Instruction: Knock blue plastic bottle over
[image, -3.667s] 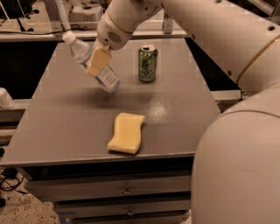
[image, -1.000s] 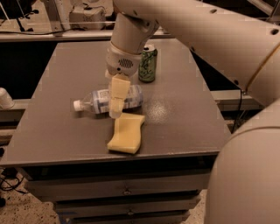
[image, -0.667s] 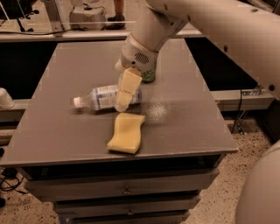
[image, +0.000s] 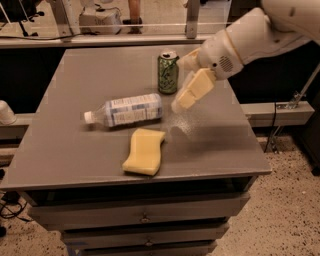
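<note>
The blue plastic bottle (image: 126, 111) lies on its side on the grey table (image: 75, 150), its white cap pointing left. My gripper (image: 183, 98) hangs above the table just to the right of the bottle's base, apart from it and empty. Its cream fingers (image: 194, 90) point down and to the left. The arm reaches in from the upper right.
A green drink can (image: 168, 72) stands upright behind the bottle, close to my gripper's left side. A yellow sponge (image: 144, 151) lies in front of the bottle. The table has drawers below its front edge.
The bottle went from tilted in my gripper to lying flat on the table. My gripper has let go and drawn back to the right and upward.
</note>
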